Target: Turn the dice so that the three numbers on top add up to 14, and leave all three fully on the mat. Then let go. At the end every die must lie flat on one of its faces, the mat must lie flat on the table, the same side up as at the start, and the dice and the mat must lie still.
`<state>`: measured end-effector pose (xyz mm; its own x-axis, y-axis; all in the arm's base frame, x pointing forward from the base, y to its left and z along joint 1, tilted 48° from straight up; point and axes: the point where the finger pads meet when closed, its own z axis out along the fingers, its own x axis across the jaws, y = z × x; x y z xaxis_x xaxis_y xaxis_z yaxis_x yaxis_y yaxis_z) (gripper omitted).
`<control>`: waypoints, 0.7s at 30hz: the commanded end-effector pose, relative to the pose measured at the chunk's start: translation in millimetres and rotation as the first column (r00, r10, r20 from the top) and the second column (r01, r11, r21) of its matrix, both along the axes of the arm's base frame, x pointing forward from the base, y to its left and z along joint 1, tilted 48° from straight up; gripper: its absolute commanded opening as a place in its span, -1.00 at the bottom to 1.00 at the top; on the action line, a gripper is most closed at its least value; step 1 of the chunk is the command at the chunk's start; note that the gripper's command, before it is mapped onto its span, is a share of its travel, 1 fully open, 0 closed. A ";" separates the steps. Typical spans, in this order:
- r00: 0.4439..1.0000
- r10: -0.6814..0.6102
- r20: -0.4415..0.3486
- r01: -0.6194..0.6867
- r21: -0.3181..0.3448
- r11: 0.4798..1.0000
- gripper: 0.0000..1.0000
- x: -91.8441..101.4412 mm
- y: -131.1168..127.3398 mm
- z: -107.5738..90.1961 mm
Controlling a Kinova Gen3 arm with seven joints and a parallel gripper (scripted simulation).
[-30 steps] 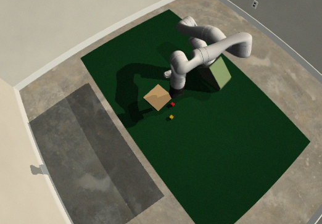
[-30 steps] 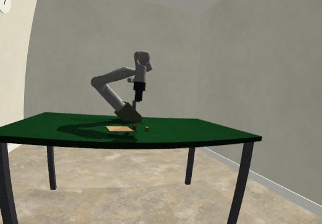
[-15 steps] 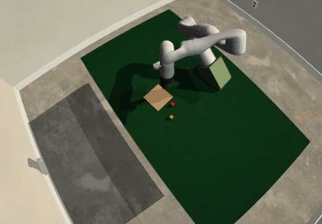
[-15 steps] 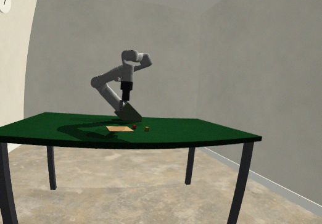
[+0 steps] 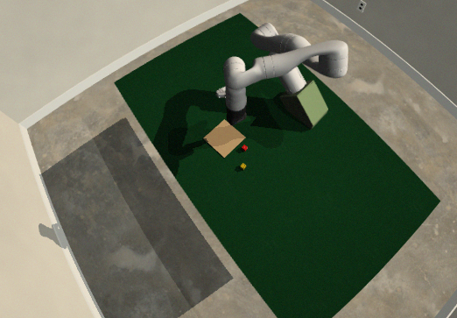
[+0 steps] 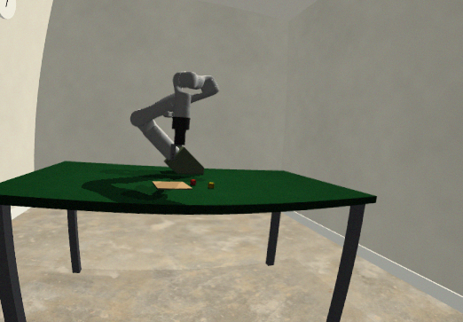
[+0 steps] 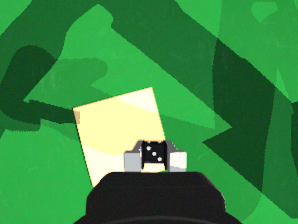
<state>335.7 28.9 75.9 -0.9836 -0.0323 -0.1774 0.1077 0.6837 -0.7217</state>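
My gripper [image 7: 154,150] is shut on a black die with white pips [image 7: 153,153], which shows between the two pale fingertips in the wrist view. The gripper hangs well above the table, over the far edge of the tan mat [image 7: 123,132]. The mat lies flat on the green table top [image 5: 224,137]. A red die [image 5: 244,148] lies on the table just off the mat's right corner. A yellow die [image 5: 243,166] lies on the table a little further from the mat. Neither loose die shows in the wrist view.
The arm's wedge-shaped base [image 5: 306,103] stands behind the mat to the right. The arm casts dark shadows across the table left of the mat. The green table [image 6: 177,192] stands on a concrete floor.
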 end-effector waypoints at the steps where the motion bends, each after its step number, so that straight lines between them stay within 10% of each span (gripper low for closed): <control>1: 1.000 0.001 0.001 -0.001 0.001 1.000 -0.19 0.2 0.5 0.2; 21: 1.000 0.003 0.001 -0.003 0.003 1.000 -0.19 8.3 -35.7 -32.8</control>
<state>344.3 -1.5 43.9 -0.9832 -0.0408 -0.1777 0.1004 0.6926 -0.7143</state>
